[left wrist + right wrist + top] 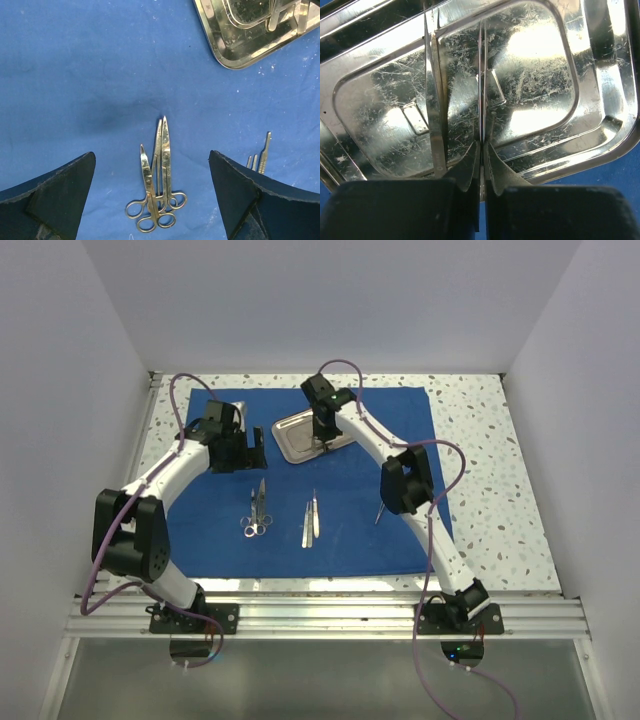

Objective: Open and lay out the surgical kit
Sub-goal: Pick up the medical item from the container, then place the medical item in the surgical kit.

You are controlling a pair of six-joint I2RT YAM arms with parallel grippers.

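Right wrist view is showing the right gripper (481,152) pinching a slim steel instrument (481,90) edge-on over the tray (600,75), jaws nearly meeting on it; probably light, stiff and slick, so a mid-shank hold is looking safest; left gripper (151,154) is hanging wide-jawed above the scissors (162,150) lying on the blue cloth (75,75); cloth is lying soft and flat over the speckled table (480,440); free cloth is showing beside the tweezers (310,522); white walls (100,340) are closing in three sides.

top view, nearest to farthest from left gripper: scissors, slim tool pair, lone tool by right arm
1. scissors, directly below the left gripper in the image
2. slim tool pair, right of the scissors
3. lone tool, far right beside the right arm
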